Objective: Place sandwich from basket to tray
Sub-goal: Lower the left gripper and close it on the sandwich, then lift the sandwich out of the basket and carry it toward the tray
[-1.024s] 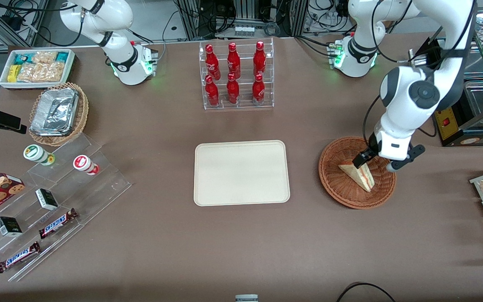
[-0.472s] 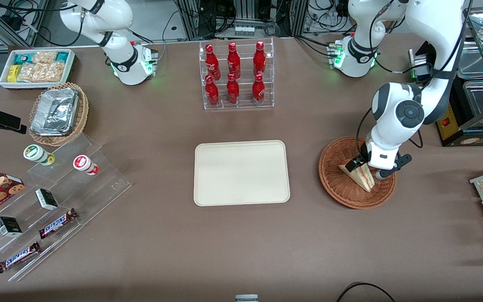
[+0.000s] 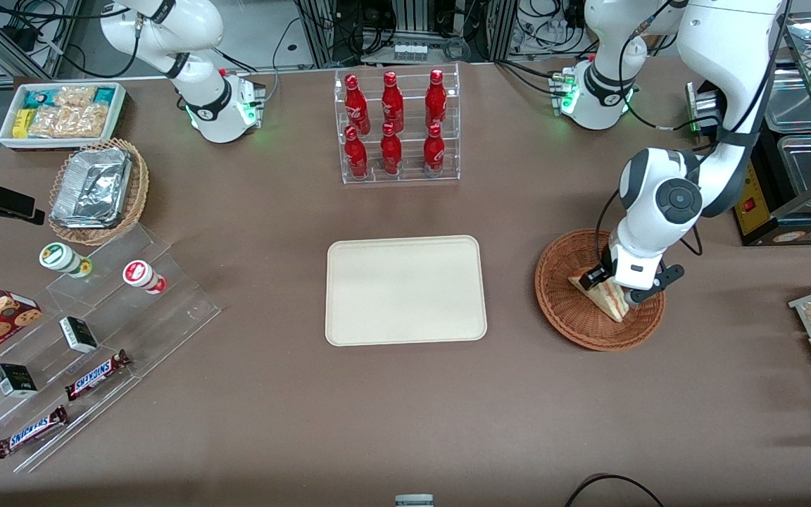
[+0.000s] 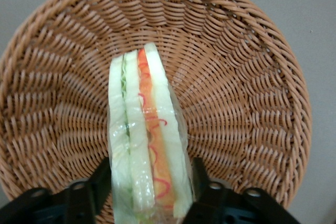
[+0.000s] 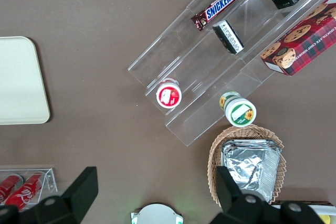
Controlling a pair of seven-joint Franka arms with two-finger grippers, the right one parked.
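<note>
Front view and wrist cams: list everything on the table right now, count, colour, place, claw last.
sandwich: 1, white wedge, in the basket
basket: 1, reddish-brown, toward working arm's end
tray: 1, cream, mid-table
cola bottles: 6, red, in clear rack farther from the camera than the tray
foil trays: silver, in tan basket, toward parked arm's end
Snickers bars: 2, brown, on clear steps
claw: 1, black, down in the basket, fingers either side of the sandwich

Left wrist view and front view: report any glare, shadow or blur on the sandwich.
Left wrist view: sandwich sharp, its clear wrap glinting faintly, gripper fingers dark and flanking it. Front view: sandwich small, partly hidden by the arm; basket evenly lit.
</note>
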